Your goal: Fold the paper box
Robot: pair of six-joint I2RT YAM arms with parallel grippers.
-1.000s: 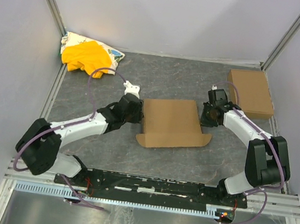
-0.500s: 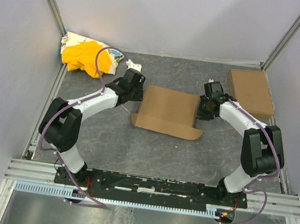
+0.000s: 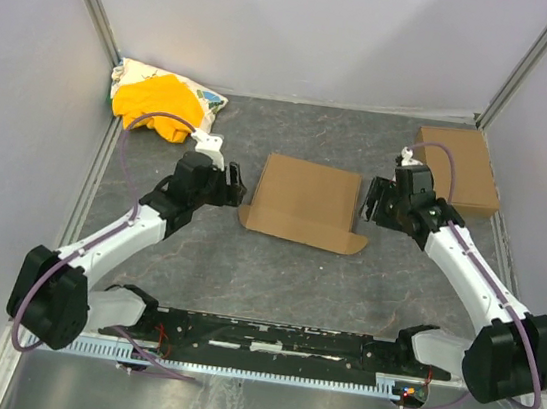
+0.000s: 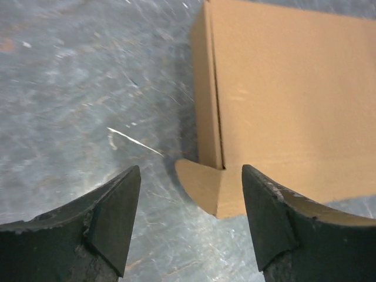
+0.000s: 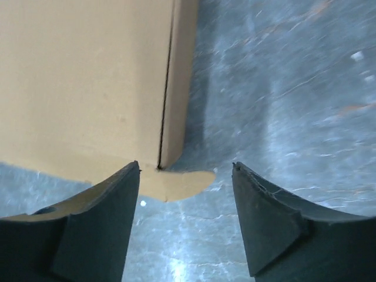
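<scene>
The left fingers (image 4: 111, 217) and right fingers (image 5: 100, 223) just let go and stand wide beside the flat brown cardboard box (image 3: 304, 201). Folding looks nearly done.

Plain brown paper box (image 3: 306, 202), grey marbled table (image 3: 244, 271)

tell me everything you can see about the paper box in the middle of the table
The paper box is plain brown cardboard, folded into a shallow, flat rectangle that lies near the middle of the grey table. Its top panel is smooth, a narrow side wall shows at each end, and rounded tabs stick out flat at the two near corners. The open left gripper and right gripper sit beside its ends; neither appears to touch it.
</scene>
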